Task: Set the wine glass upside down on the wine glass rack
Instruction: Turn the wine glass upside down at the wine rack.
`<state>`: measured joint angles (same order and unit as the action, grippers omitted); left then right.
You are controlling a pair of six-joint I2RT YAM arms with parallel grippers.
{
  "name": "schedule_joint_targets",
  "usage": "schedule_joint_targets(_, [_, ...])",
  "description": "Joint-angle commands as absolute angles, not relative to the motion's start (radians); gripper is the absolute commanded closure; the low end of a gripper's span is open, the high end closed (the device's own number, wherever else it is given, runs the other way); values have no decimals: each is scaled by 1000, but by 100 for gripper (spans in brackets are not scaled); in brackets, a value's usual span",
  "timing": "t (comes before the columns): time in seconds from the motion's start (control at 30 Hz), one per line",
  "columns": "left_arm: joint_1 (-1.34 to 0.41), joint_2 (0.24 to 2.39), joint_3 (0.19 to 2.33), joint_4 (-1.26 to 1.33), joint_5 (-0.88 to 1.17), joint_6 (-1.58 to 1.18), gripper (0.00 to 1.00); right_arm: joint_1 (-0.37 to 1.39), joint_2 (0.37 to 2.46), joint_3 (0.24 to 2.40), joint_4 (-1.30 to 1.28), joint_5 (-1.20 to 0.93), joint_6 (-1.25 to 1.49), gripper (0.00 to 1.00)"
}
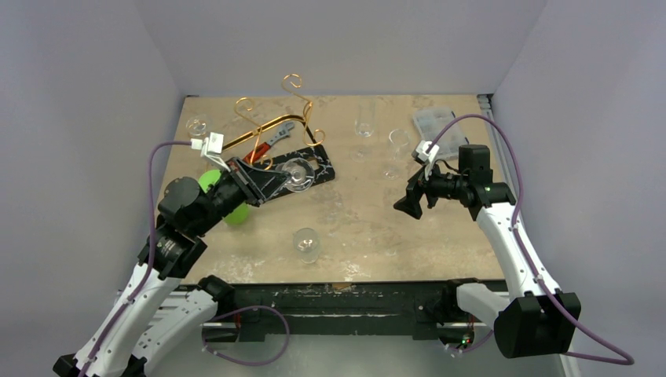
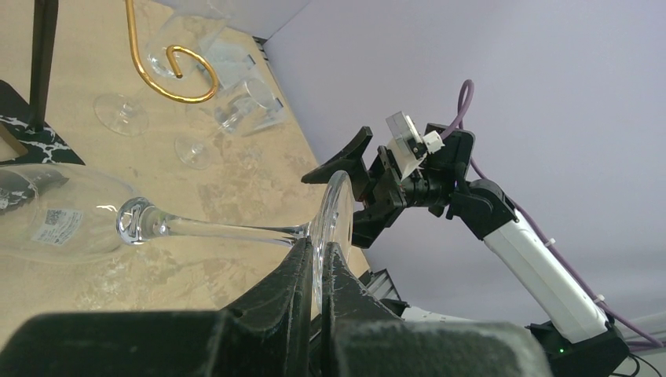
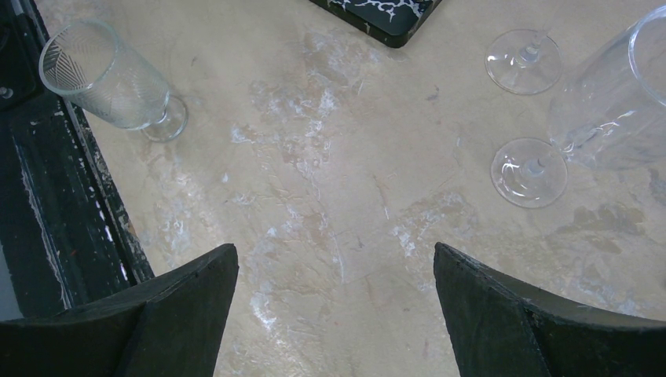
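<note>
My left gripper (image 1: 271, 179) is shut on the foot of the clear wine glass (image 1: 298, 174), above the black white-veined board (image 1: 323, 169). In the left wrist view the fingers (image 2: 298, 271) pinch the glass's round foot (image 2: 336, 206) edge-on. Its stem (image 2: 220, 229) runs level to the left, towards the bowl (image 2: 55, 220). The gold wire wine glass rack (image 1: 275, 118) stands on the board, and one of its scroll loops (image 2: 184, 75) hangs above the glass. My right gripper (image 1: 410, 200) hovers open over bare table at the right (image 3: 336, 259), holding nothing.
A short etched glass (image 1: 306, 243) (image 3: 110, 75) stands near the front edge. More glasses (image 1: 364, 118) (image 1: 398, 149) (image 3: 605, 102) and a clear plastic box (image 1: 434, 122) sit at the back right. A green object (image 1: 228, 196) lies under my left arm. A wrench (image 1: 271, 140) lies by the rack.
</note>
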<state>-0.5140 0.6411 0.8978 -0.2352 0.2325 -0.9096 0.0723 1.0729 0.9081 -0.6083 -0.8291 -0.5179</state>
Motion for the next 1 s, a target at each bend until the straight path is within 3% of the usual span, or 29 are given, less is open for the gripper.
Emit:
schedule_joint_targets(0.0, [-500, 624, 932, -171, 243, -917, 100, 70, 1060, 904, -587, -834, -536, 9])
schedule_joint_targets(0.97, [-429, 640, 929, -172, 284, -926, 100, 70, 1062, 905, -591, -835, -540, 9])
